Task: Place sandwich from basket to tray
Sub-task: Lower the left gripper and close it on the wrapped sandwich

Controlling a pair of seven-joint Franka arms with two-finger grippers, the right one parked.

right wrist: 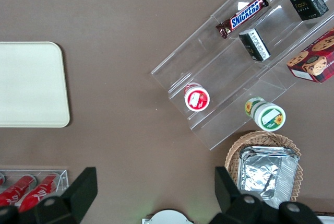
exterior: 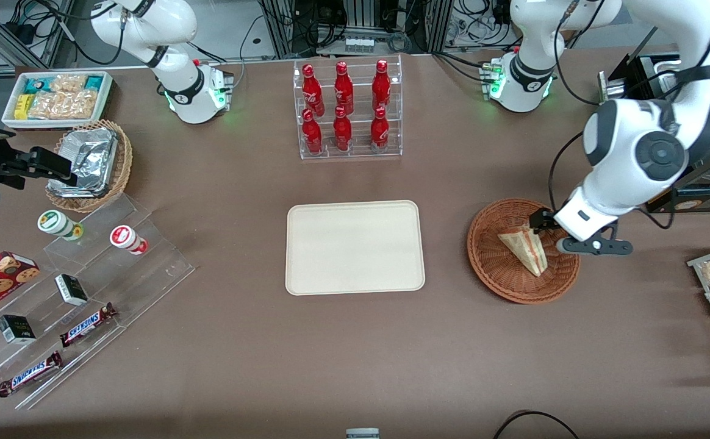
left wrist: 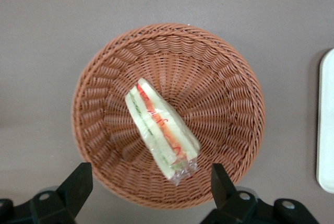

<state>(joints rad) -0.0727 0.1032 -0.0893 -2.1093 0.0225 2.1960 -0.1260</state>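
The tray (exterior: 355,247) lies bare mid-table, and toward the working arm's end the basket (exterior: 523,250) holds the wrapped sandwich (left wrist: 162,130), with the gripper (left wrist: 151,186) hovering above it, fingers spread wide and gripping nothing. To do this well, I'd lower straight down so the fingers straddle the wedge across its flat bread faces, closing gently so the filling isn't crushed. Readable writing: Snickers bars (exterior: 88,324) on the clear stand; the red bottles (exterior: 343,107) look like Coca-Cola, though I can't be sure.

Sandwich (exterior: 524,249) in basket (exterior: 494,268) (gripper (exterior: 559,235) above)
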